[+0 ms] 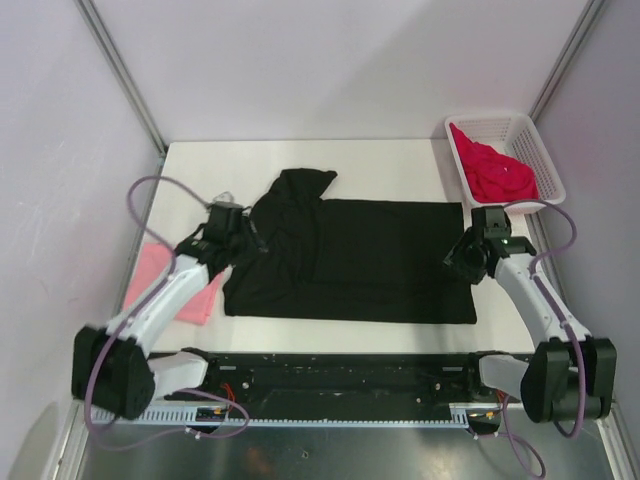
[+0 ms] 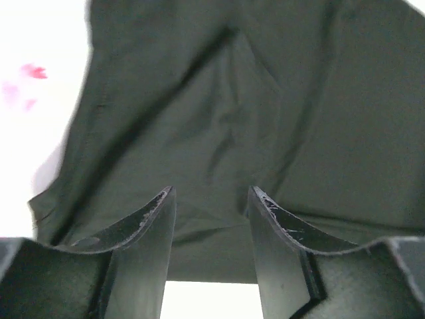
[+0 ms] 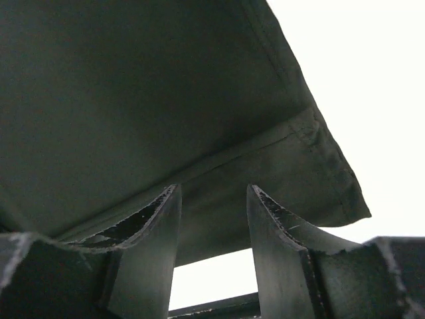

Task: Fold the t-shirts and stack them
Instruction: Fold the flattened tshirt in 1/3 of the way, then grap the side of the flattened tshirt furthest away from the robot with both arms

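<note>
Hovering with fingers spread, the left gripper [image 2: 211, 194] sits over the rumpled left part of the black t-shirt [image 1: 370, 255]. The right gripper [image 3: 212, 191], likewise parted, sits at its right hem. The shirt lies mid-frame on the table [image 1: 390, 165]. The pink t-shirt [image 1: 148, 270] lies lower left, and the red t-shirt [image 1: 495, 172] fills the basket [image 1: 510, 125] upper right.
</note>
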`<control>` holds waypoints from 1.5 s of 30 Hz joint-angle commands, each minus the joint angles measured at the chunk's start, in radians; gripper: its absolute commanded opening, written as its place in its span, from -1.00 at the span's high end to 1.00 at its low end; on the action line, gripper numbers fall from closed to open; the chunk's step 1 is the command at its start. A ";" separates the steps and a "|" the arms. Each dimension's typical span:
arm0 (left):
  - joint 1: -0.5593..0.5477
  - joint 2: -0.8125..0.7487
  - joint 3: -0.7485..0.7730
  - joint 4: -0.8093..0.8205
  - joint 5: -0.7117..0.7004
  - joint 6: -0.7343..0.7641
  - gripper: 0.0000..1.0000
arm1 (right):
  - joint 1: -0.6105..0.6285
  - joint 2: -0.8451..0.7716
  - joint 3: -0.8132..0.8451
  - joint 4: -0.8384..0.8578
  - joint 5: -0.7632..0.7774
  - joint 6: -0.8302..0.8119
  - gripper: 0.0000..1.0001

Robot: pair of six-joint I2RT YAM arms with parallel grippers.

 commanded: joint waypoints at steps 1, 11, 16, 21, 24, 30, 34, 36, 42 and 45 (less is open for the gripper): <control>-0.114 0.170 0.125 0.087 0.063 0.100 -0.02 | 0.043 0.088 0.020 0.034 0.069 -0.026 0.07; -0.148 0.495 0.366 0.126 0.003 0.097 -0.02 | 0.082 0.199 0.010 0.152 0.069 -0.038 0.11; -0.069 0.681 0.566 0.142 -0.003 0.139 -0.03 | 0.045 0.250 0.016 0.247 0.018 -0.048 0.12; 0.013 0.880 0.807 0.143 0.009 0.223 -0.04 | 0.029 0.309 0.061 0.298 0.002 -0.061 0.13; 0.052 0.986 0.943 0.142 0.012 0.276 -0.05 | 0.031 0.333 0.083 0.319 -0.003 -0.072 0.14; 0.117 1.147 1.127 0.141 0.044 0.309 -0.07 | 0.025 0.369 0.105 0.341 -0.002 -0.091 0.15; 0.148 1.248 1.205 0.141 0.130 0.268 -0.07 | 0.029 0.388 0.109 0.357 -0.012 -0.087 0.15; 0.158 1.303 1.251 0.142 0.198 0.248 -0.07 | 0.035 0.398 0.109 0.367 -0.015 -0.083 0.16; 0.169 1.424 1.381 0.141 0.320 0.220 -0.07 | 0.041 0.429 0.124 0.372 -0.005 -0.088 0.16; 0.170 1.456 1.414 0.142 0.354 0.208 -0.06 | 0.040 0.442 0.131 0.374 -0.001 -0.089 0.16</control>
